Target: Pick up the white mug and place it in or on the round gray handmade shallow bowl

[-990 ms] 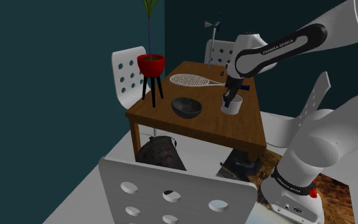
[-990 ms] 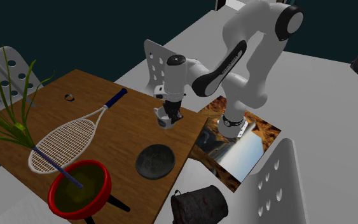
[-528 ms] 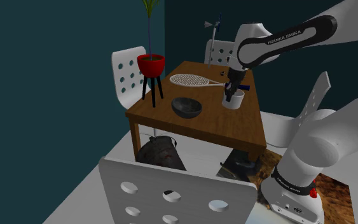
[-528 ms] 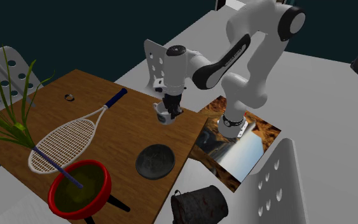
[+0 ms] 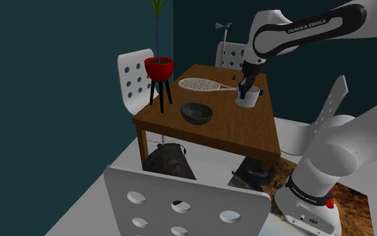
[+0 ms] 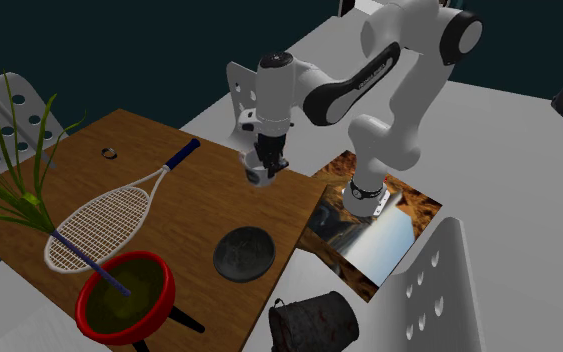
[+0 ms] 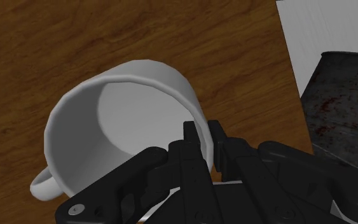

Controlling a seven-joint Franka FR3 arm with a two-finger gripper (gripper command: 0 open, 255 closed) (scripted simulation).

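Above the wooden table, close to the long edge nearest the arm's stand, the white mug is held clear of the tabletop by the black gripper. The fingers are closed nearly together on the mug's wall, one inside the rim and one outside, as is seen in the wrist view. The mug's long axis is kept roughly upright, with the open mouth turned up toward the hand; the handle projects from the side about opposite the clasped wall. The round gray bowl is set on the same table, well apart from the mug and close to the same long edge, toward the second exterior view's bottom. Bare wood is shown between mug and bowl. A racket is laid along the far side of the table, apart from both. A red pot on black legs is placed at the corner beyond the bowl. A dark bag is seen on the floor just past the table's edge near the bowl.
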